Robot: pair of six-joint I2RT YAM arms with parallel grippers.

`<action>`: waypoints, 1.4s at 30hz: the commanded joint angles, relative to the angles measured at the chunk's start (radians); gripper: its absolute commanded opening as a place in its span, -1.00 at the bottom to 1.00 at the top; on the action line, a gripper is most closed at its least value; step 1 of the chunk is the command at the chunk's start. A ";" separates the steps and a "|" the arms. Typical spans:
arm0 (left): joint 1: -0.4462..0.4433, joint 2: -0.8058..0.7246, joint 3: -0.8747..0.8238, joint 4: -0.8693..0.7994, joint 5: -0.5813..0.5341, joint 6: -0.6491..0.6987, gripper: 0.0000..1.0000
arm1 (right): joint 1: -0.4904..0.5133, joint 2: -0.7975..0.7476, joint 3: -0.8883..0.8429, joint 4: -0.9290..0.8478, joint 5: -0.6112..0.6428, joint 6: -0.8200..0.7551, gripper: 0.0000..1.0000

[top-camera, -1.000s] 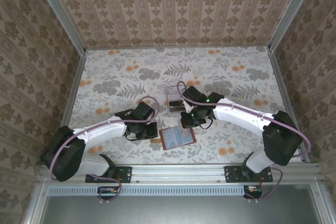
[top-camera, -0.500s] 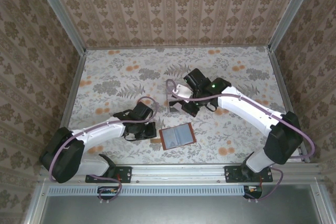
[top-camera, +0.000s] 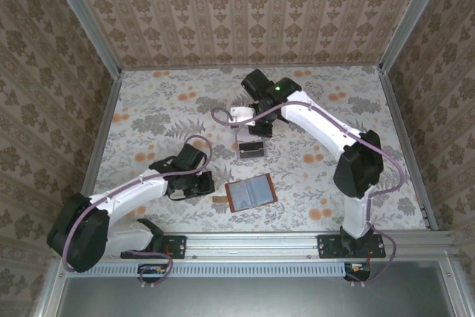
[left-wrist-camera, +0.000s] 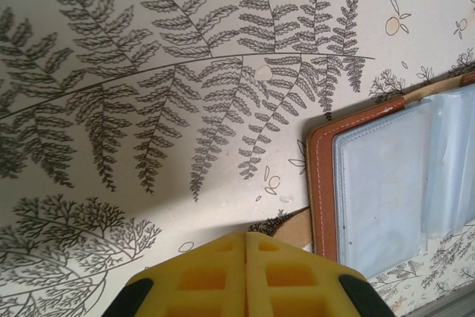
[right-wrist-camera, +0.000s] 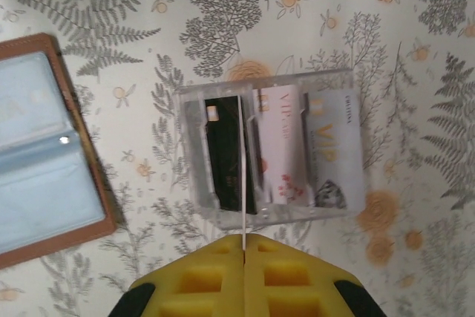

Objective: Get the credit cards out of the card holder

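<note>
The right tool (right-wrist-camera: 243,246) has its yellow fingers clamped on a thin credit card (right-wrist-camera: 243,168), seen edge-on as a pale sliver running out from the seam between them. It hangs directly above a small clear plastic box (right-wrist-camera: 194,154), which holds three more cards (right-wrist-camera: 282,146) side by side: one black, one pink, one pale with a dark corner. The card holder (right-wrist-camera: 85,150) lies open beside the box, apart from it, its brown leather rim framing pale blue sleeves. In the overhead view the holder sits near the front of the fern-printed surface (top-camera: 148,109), between the two arms, with the box farther back. The left tool (left-wrist-camera: 247,272) is low over the surface, its yellow fingers pressed together, just beside the holder's stitched edge, where a small tan tab (left-wrist-camera: 295,226) pokes out
</note>
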 commanded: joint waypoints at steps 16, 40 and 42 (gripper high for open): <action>0.084 -0.071 -0.016 -0.089 0.023 0.026 -0.84 | -0.045 0.350 0.376 -0.263 -0.027 -0.123 -1.00; 0.098 -0.096 0.000 -0.116 0.049 0.038 -0.82 | -0.049 0.323 0.381 -0.146 0.021 -0.016 -0.66; 0.091 -0.094 0.007 -0.107 0.054 0.033 -0.83 | -0.048 0.305 0.373 -0.143 0.013 0.013 -0.66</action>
